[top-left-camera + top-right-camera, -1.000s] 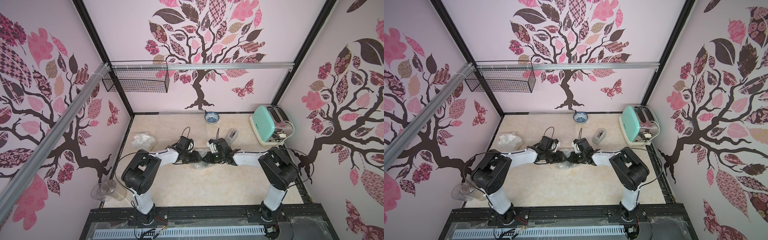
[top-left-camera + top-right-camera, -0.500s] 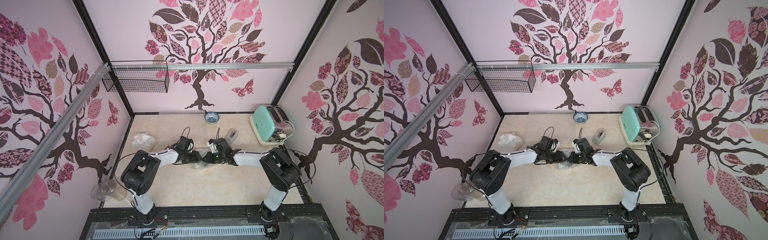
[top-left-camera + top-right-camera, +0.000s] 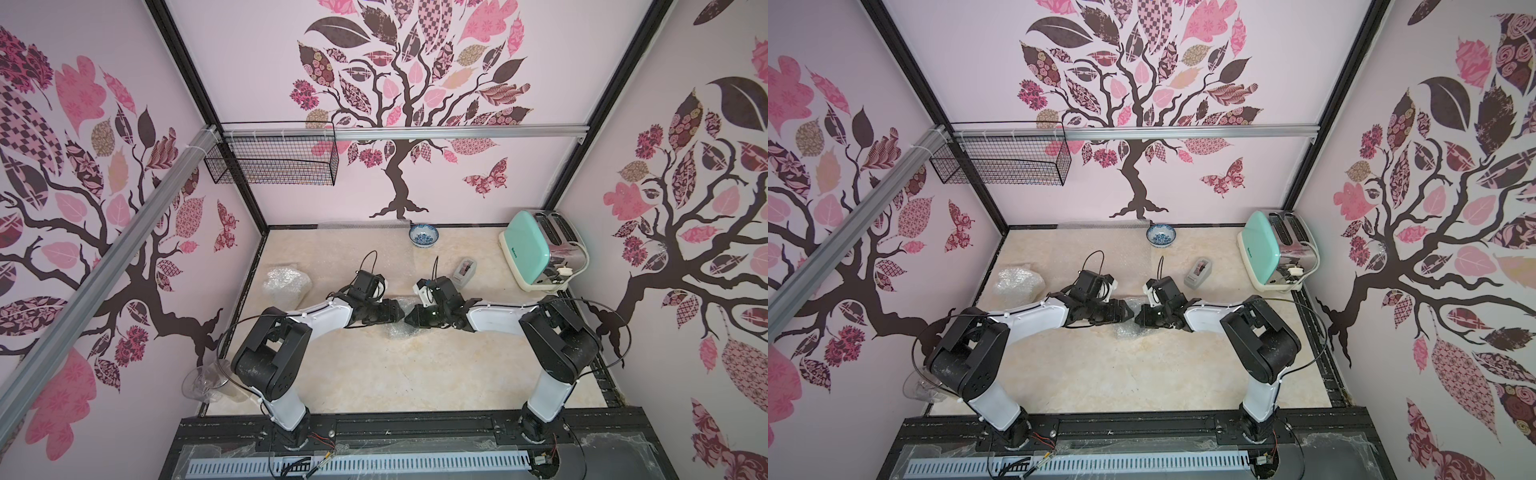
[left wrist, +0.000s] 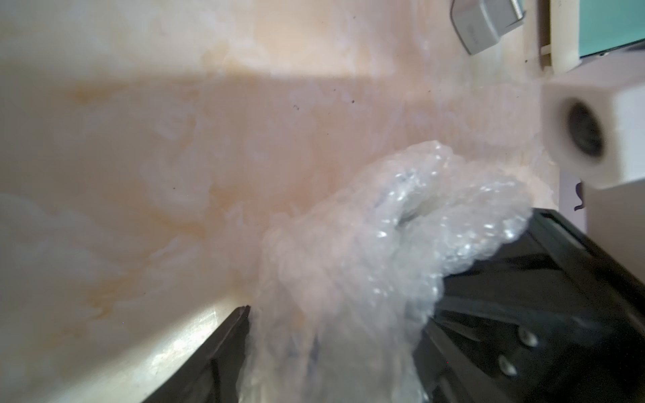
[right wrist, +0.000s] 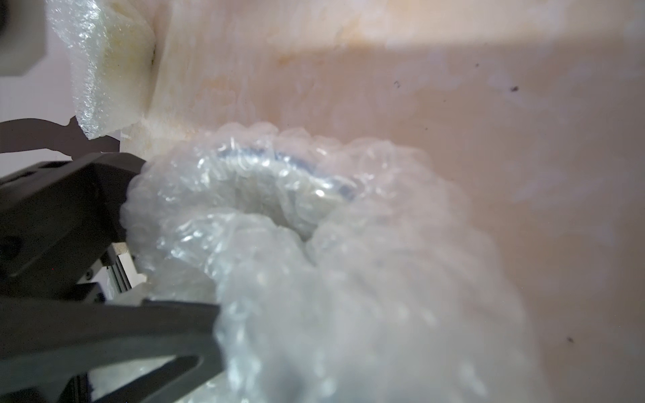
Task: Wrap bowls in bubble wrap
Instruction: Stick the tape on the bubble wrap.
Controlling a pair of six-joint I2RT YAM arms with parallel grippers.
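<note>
At the table's middle lies a bundle of bubble wrap [image 3: 398, 330] with both grippers at it. A bowl's blue rim [image 5: 279, 156] shows through the bubble wrap [image 5: 349, 279]. My left gripper [image 3: 399, 311] is open, one finger [image 4: 228, 343] beside the wrap [image 4: 366, 261] that fills its gap. My right gripper [image 3: 410, 319] faces it, shut on a fold of the wrap that hides its tips. A bare blue-and-white bowl [image 3: 423, 237] stands at the back wall beside a flat sheet of bubble wrap [image 3: 361, 226]. A wrapped bundle [image 3: 286, 284] lies at the left.
A grey tape dispenser [image 3: 465, 270] sits behind the right arm. A mint toaster [image 3: 536, 253] fills the back right corner. A wire basket [image 3: 274, 160] hangs on the back wall. A clear glass [image 3: 208, 382] stands on the table's front left corner.
My left gripper's jaws have spread wider around the bubble wrap. Both arms stay at the middle bundle, and the right gripper stays shut.
</note>
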